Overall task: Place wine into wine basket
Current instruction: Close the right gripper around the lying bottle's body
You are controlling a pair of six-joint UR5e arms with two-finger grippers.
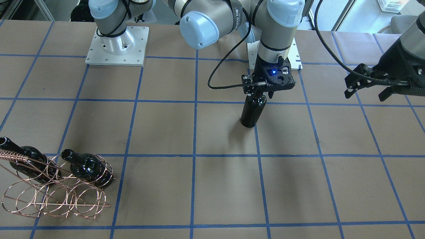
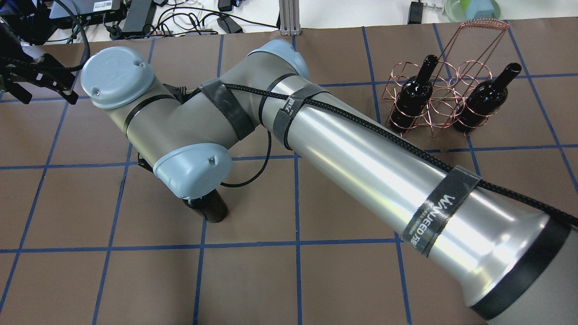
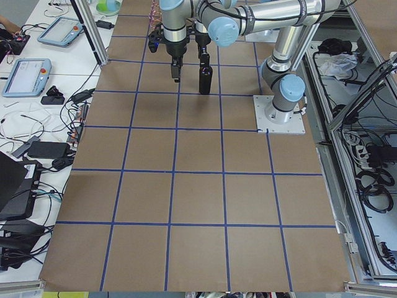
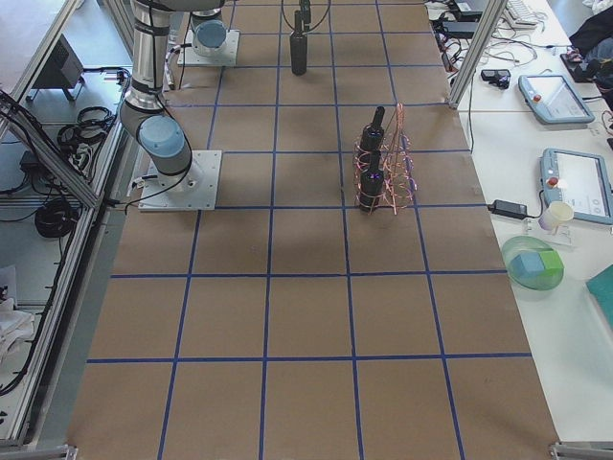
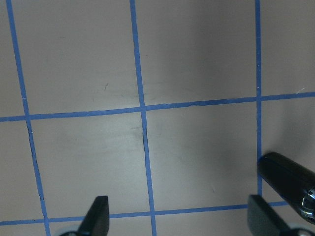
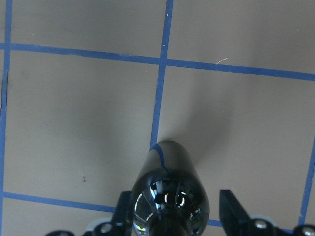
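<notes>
On the left half of the worktop (image 1: pixel 225 192), near my left base, the wine (image 1: pixel 253 111) is upright, its foot on one of the blue tape lines. My right arm reaches across from the right side, and my right pincer (image 1: pixel 259 94) sits over the top of the bottle. Its fingers (image 6: pixel 230 209) stand one on each side of the shoulder, set closer together than those of my other pincer. The neck is hidden under the pincer body, and I cannot tell from any view whether the fingers press on the glass. I also cannot tell whether the foot rests on the worktop or hangs just above it.

My left pincer (image 1: pixel 364 96) hangs further left, near the wine but apart from it. Its fingers are spread wide with nothing between them. In its wrist view, bare worktop shows between the fingertips and the wine shows only at the right edge.

The basket (image 1: pixel 16 155) stands on the far right of the worktop, well apart from the wine. Two other bottles (image 2: pixel 413 97) (image 2: pixel 485 97) stand upright in its wire loops, in the row nearer my bases, toward either end of that row. The twisted handle rises between them and leans away from me.
</notes>
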